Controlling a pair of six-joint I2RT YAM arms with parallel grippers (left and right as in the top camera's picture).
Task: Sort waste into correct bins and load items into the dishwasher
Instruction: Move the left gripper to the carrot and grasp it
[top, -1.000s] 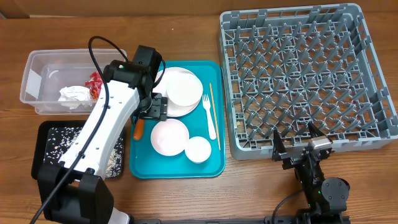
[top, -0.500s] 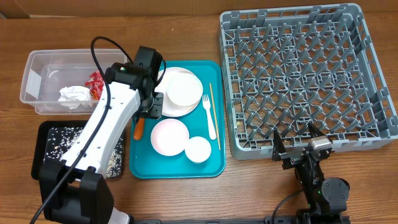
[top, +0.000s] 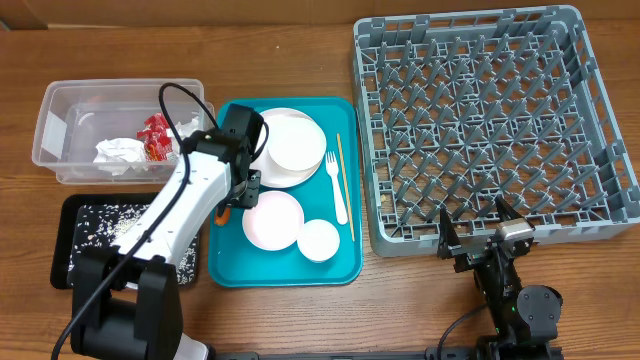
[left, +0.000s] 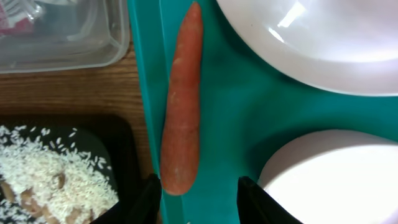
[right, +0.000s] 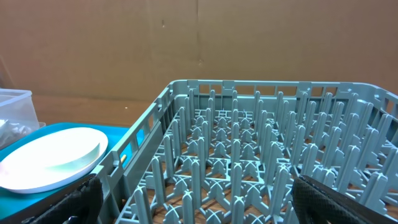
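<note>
The left jaws are above the thick end of the carrot (left: 181, 106) lying along the left edge of the teal tray (left: 224, 124); the right jaws stand spread wide by the dish rack (top: 480, 110).

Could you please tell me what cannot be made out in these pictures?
Left wrist: the frame's bottom edge crops the left end effector.
Overhead: the left arm covers most of the carrot.
Right wrist: the dish rack hides part of the teal tray.
</note>
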